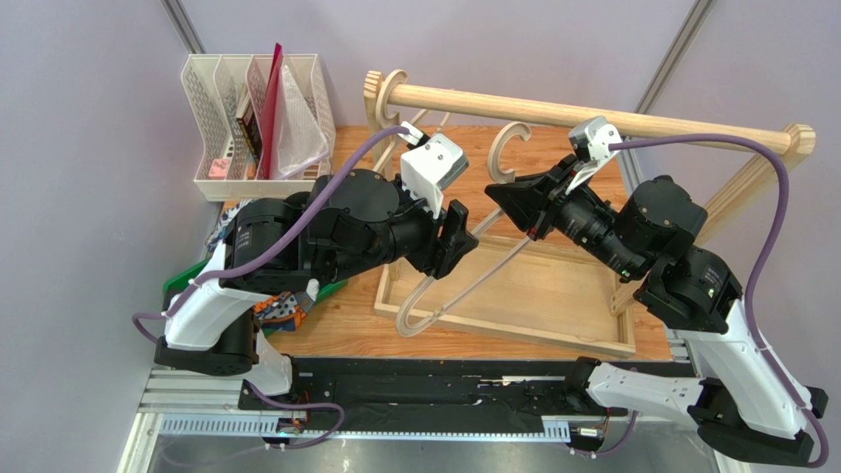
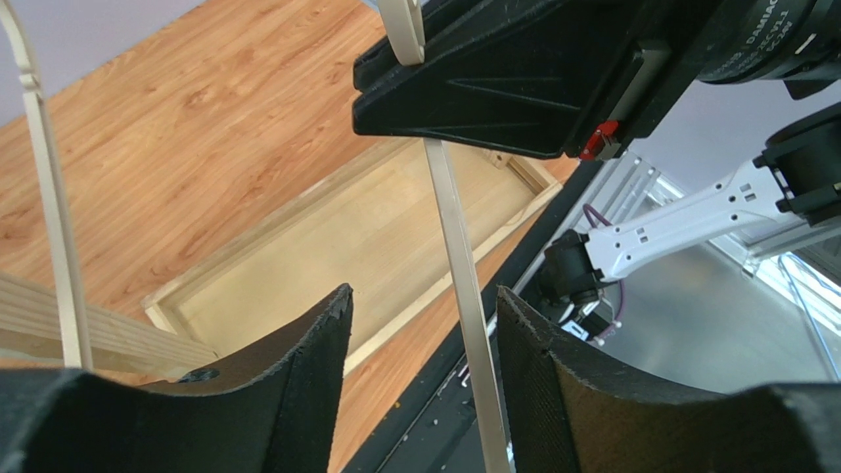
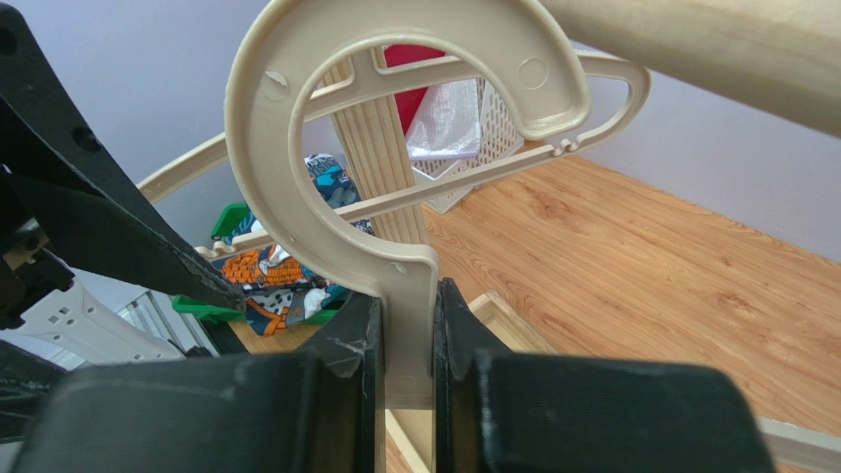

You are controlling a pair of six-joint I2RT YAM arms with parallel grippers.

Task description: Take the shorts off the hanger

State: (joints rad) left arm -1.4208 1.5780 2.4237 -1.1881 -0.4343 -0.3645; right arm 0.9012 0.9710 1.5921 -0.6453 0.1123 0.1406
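Clamping the hanger [image 3: 262, 128] neck mid-frame, right tool [image 3: 406, 315] could have bent it if left tool [image 2: 422, 305] (jaws apart) snagged its arm.

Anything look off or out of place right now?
The hanger is bare and off the rail, held tilted by the right end effector. The patterned shorts lie crumpled at the left.

A white slotted organiser [image 1: 212, 108] stood at the far left corner of the wooden surface [image 1: 336, 333], holding a red folder [image 1: 268, 94] and a clear plastic bag [image 1: 296, 118]. A round wooden rail [image 1: 513, 106] ran above a shallow wooden tray [image 1: 553, 288].
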